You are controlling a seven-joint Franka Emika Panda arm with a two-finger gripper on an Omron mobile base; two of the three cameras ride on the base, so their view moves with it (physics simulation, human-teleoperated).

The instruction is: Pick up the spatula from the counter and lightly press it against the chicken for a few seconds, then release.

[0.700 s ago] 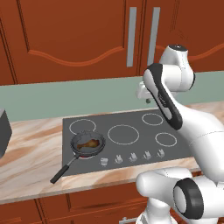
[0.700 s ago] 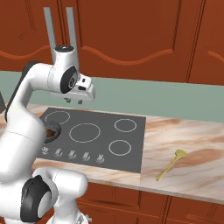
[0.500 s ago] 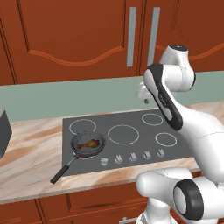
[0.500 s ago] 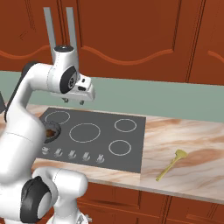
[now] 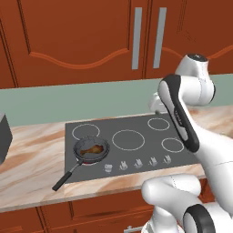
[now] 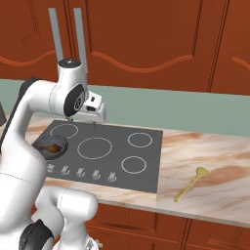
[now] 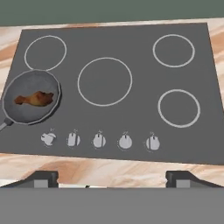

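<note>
Though flat, spatula [image 6: 190, 184] diagonal, head rearward-right.

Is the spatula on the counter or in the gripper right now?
On the counter: the spatula lies flat right of the cooktop, while the gripper is open and empty.

Bright, even, diffuse light, faint shadows, and crisp focus from chicken [image 7: 34, 99] to cabinets [image 5: 91, 41].
</note>
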